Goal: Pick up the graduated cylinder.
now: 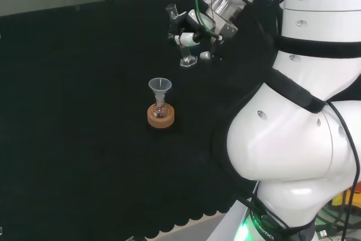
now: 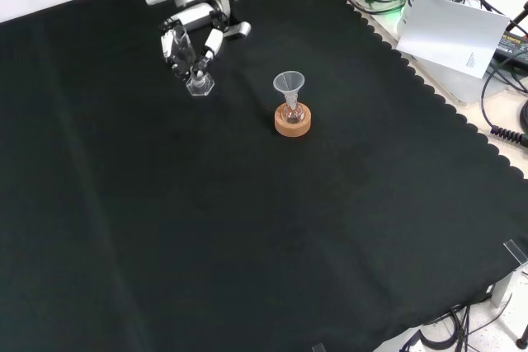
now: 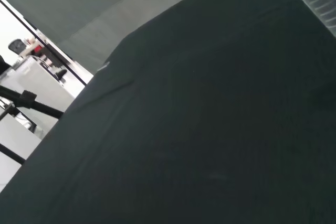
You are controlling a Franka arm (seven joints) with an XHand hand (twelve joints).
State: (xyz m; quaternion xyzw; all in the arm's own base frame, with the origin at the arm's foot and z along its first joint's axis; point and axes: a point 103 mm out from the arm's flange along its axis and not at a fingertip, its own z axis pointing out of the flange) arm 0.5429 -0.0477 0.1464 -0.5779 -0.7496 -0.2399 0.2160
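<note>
Currently the hand [image 2: 191,35] has its fingers curled round the clear graduated cylinder [image 2: 196,72] towards the top of the cloth [image 2: 247,228] in the front view, gripping high so the base [image 2: 199,86] stays free, well clear of the funnel [image 2: 289,85].

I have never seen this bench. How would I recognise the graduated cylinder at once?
Find the black cloth and, in the front view, the orange cork ring bearing a small flask with a funnel. Up and left of it, the hand curls round a clear tube on a hexagonal foot: the graduated cylinder. It alone has no cork stand.
</note>
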